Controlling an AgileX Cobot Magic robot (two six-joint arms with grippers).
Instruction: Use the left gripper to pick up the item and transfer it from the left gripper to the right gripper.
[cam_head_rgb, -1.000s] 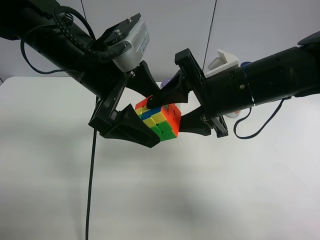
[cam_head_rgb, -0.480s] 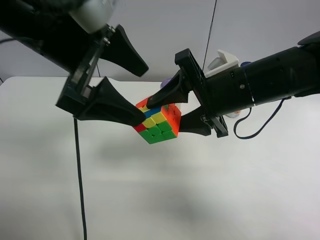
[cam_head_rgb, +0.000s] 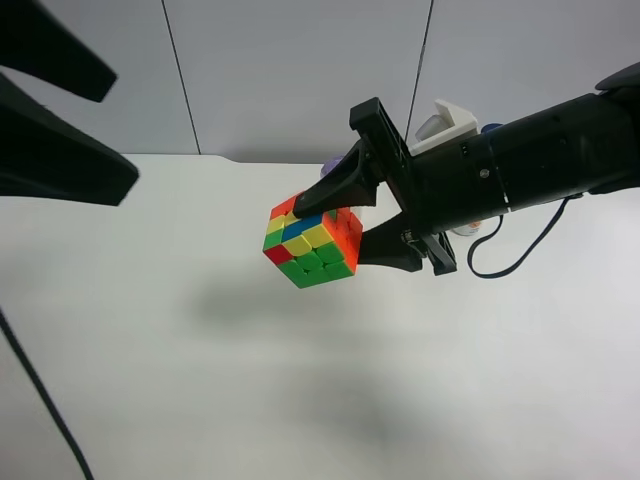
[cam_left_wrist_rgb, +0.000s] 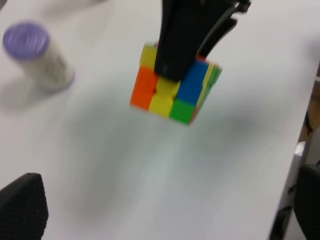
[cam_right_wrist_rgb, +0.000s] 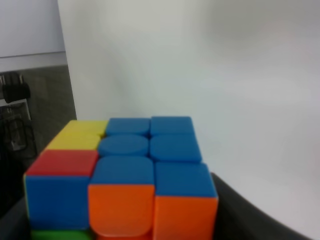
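Note:
The puzzle cube (cam_head_rgb: 312, 243) hangs above the white table, clamped between the fingers of my right gripper (cam_head_rgb: 336, 230), the one on the arm with the rounded white wrist block. The right wrist view shows the cube (cam_right_wrist_rgb: 125, 170) close up, with one black finger (cam_right_wrist_rgb: 250, 217) beside it. My left gripper (cam_head_rgb: 125, 135) is open and empty at the exterior high view's left edge, well apart from the cube. In the left wrist view the cube (cam_left_wrist_rgb: 172, 85) hangs from the right gripper's black fingers (cam_left_wrist_rgb: 182, 35), and the left fingertips (cam_left_wrist_rgb: 22, 205) stand wide apart.
A purple-capped cream cylinder (cam_left_wrist_rgb: 37, 55) stands on the white table (cam_head_rgb: 300, 400), mostly hidden behind the right gripper in the exterior high view. A blue-capped white bottle (cam_head_rgb: 466, 229) sits behind the right arm. A black cable (cam_head_rgb: 40, 400) hangs at the lower left.
My left gripper has opened, let go of the cube and pulled away to the exterior high view's left. The cube stays held in the right gripper, which has not moved.

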